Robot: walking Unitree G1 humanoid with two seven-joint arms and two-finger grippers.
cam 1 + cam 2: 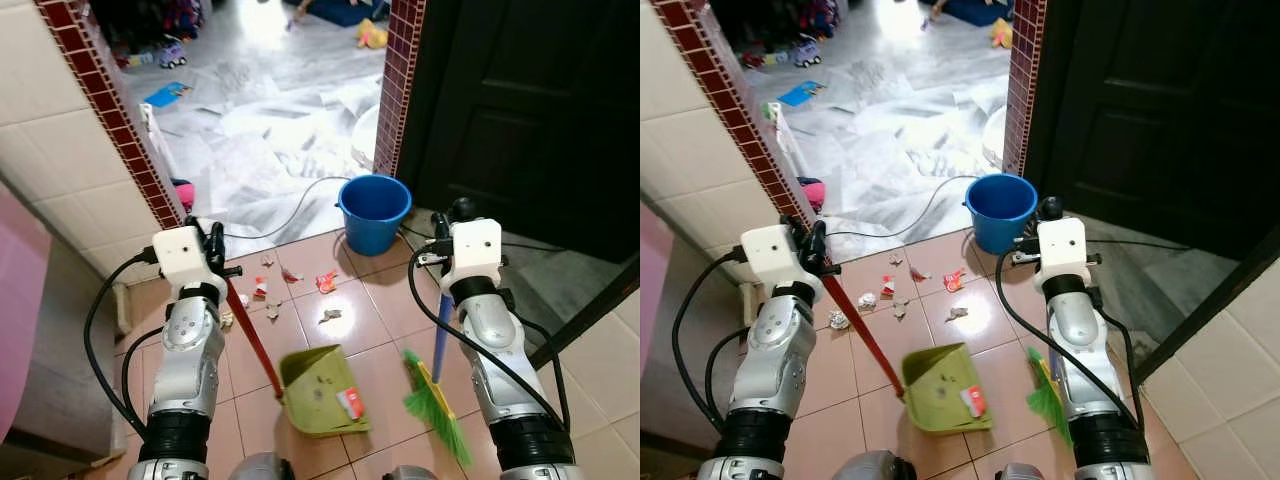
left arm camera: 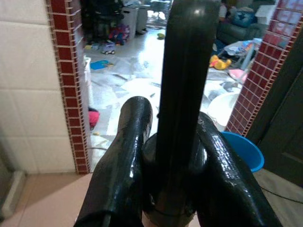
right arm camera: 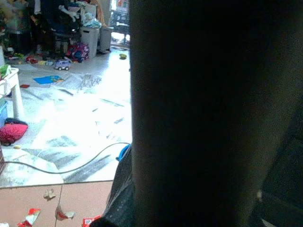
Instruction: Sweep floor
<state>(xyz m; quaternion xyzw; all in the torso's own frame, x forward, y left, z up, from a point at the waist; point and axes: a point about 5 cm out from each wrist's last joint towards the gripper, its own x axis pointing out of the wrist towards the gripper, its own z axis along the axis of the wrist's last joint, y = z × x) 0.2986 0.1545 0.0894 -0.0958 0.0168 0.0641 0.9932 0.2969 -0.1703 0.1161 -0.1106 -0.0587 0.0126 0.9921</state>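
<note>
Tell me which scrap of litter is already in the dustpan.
The red-and-white wrapper lying in the green dustpan; the other scraps lie on the tiles beyond it.

- Terracotta tiled floor (image 1: 380,370), glossy under indoor light.
- A green dustpan (image 1: 320,392) rests on it, a red scrap inside.
- Paper and wrapper scraps (image 1: 290,285) lie scattered just beyond the dustpan's mouth.
- Green broom bristles (image 1: 437,408) touch the tiles beside the dustpan.
- A blue bucket (image 1: 374,213) stands beyond the scraps, at the doorway.
- A dark cable (image 1: 290,215) trails past the bucket.
</note>
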